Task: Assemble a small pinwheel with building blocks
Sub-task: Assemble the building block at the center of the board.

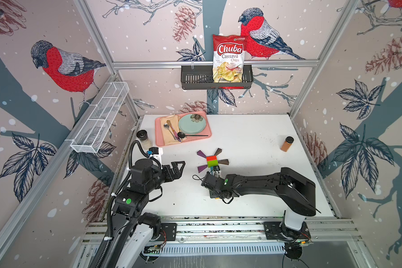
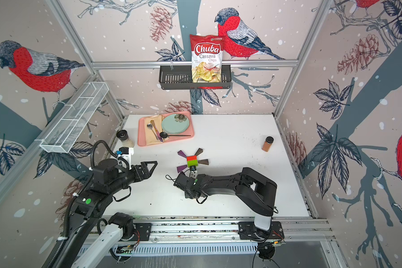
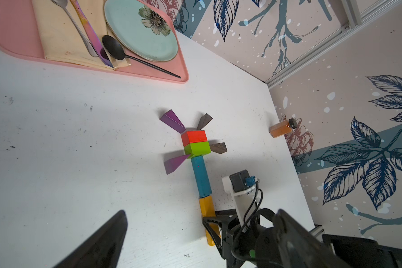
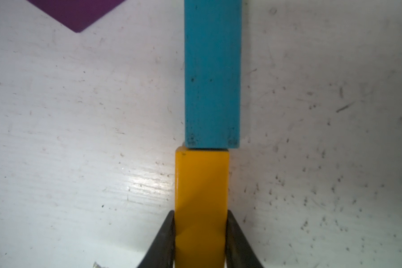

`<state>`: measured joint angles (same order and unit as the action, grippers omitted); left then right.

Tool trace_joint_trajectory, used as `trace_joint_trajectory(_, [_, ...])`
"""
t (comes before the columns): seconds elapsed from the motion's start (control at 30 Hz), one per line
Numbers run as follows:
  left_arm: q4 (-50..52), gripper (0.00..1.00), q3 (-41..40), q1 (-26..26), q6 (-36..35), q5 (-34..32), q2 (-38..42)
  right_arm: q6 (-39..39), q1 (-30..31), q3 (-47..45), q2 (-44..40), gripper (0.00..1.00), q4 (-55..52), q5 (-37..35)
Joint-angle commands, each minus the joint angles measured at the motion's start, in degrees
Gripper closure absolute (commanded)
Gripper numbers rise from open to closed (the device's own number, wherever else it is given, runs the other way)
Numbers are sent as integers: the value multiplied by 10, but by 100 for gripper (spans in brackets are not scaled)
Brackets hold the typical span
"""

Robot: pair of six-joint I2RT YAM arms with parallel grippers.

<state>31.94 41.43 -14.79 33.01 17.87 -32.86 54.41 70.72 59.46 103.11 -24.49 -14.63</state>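
The pinwheel lies flat mid-table: a red block [image 1: 211, 158] and a green block [image 1: 212, 163] form the hub, with two purple wedges [image 1: 201, 153] [image 1: 201, 168] and two brown wedges [image 1: 218, 151] [image 1: 223, 161] fanned round it. In the left wrist view a blue bar [image 3: 201, 177] runs from the green block, and a yellow bar [image 3: 206, 207] butts end to end against it. My right gripper [image 4: 200, 214] is low over the table, its fingers pressed on both sides of the yellow bar [image 4: 201, 181]. My left gripper [image 1: 180, 166] hovers open and empty, left of the pinwheel.
A pink tray [image 1: 159, 139] with a plate, napkin and cutlery sits at the back left, with a grinder [image 1: 142, 137] beside it. A spice jar [image 1: 287, 143] stands at the right. A chips bag [image 1: 229, 58] rests in the black wall basket.
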Motion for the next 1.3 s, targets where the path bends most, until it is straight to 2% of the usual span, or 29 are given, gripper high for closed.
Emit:
trace_joint_trajectory(0.0, [-12,3,0,1,-2,1,0,15,0,-5,5,53,-40,30])
trace_joint_trajectory(0.07, [-12,3,-1,1,-2,1,1,15,1,-4,5,44,-42,26])
trace_joint_trajectory(0.13, [-12,3,-1,1,-2,1,1,12,0,-4,4,30,-43,23])
trace_joint_trajectory(0.17, [-12,3,-1,1,-2,2,1,12,1,-5,4,29,-42,23])
trace_joint_trajectory(0.57, [-14,3,-2,1,3,5,4,0,-11,-27,-20,43,-30,21])
trace_joint_trajectory(0.9, [-13,3,-1,0,4,6,4,-19,-7,-3,-4,43,-32,19])
trace_joint_trajectory(1.07, [-14,3,-2,1,-1,0,4,-31,-2,10,-15,32,-46,-16])
trace_joint_trajectory(1.1, [-16,3,-1,1,-5,-4,6,-38,-3,15,-22,21,-48,-26])
trace_joint_trajectory(1.13, [-19,3,0,1,-8,-8,9,-41,-3,20,-30,0,-53,-40])
trace_joint_trajectory(1.27, [-33,3,12,0,-22,-31,12,-76,-5,46,-70,1,-59,-77])
